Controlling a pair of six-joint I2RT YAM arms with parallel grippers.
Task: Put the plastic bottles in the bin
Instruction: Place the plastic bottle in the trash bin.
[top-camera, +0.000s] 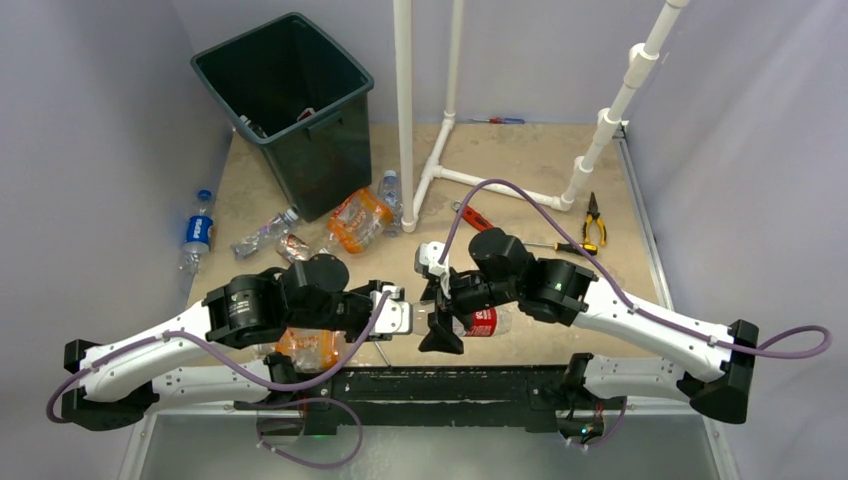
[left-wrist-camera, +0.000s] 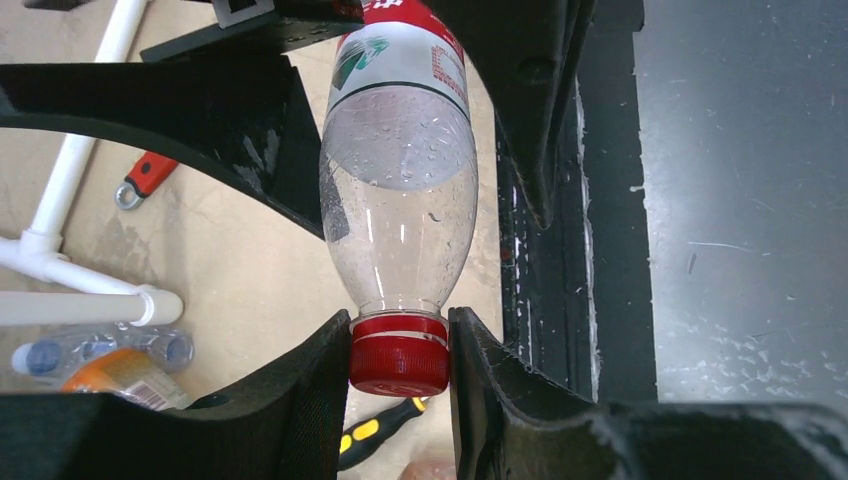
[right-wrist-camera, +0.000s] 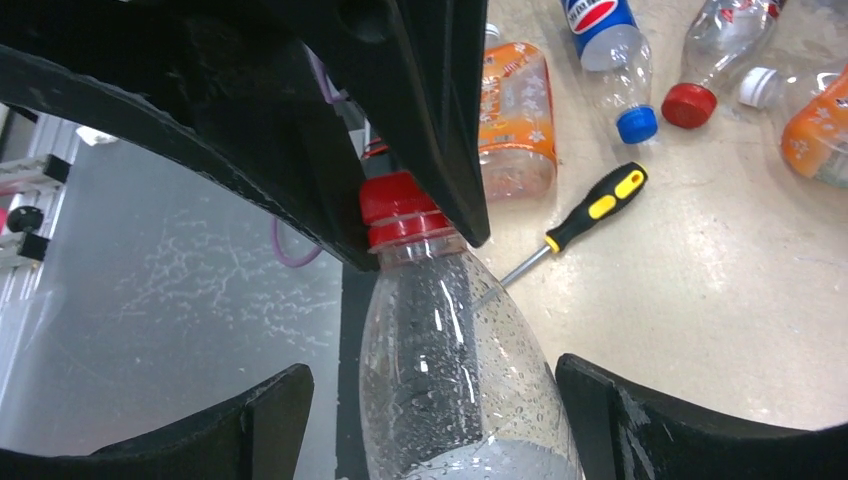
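One dark bin (top-camera: 285, 100) stands far left on a sand-coloured bench (top-camera: 520, 150) enclosed by pale grey walls, with at least six crushed plastic bottles (top-camera: 358, 220) strewn nearby. At the near edge, the left gripper (left-wrist-camera: 398, 350) jaws pinch the red cap of a clear, droplet-beaded, red-labelled bottle (left-wrist-camera: 400, 200). The right gripper (right-wrist-camera: 430, 375) jaws stand spread around its body. One wrench (top-camera: 470, 215) and one pliers (top-camera: 593, 215) lie right.
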